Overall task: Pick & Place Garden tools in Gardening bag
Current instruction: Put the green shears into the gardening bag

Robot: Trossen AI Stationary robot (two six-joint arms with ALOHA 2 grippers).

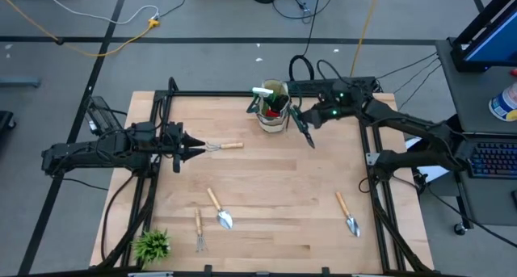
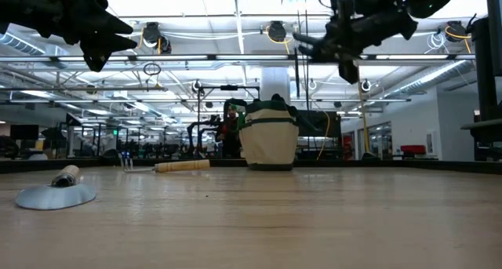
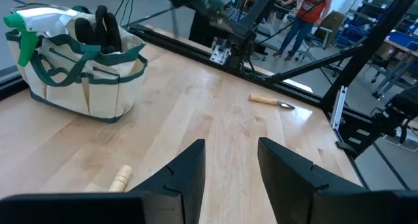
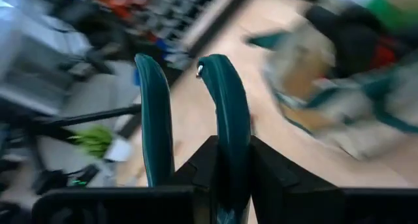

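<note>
Left gripper (image 1: 196,148) is held apart, empty, just before the hand rake (image 1: 220,147), left of gardening bag (image 1: 274,115). Rake judged light, stiff; wooden handle is best gripped.

- My arms are dark, jointed, black all over.
- Green lights glow on my right arm (image 1: 338,99).
- My right gripper (image 4: 189,106) holds a tool with curved teal handles; black cables trail behind.

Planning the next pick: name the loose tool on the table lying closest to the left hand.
The wooden-handled rake, lying right in front of the left hand; the two trowels and the other rake lie farther off, near the table's front edge.
</note>
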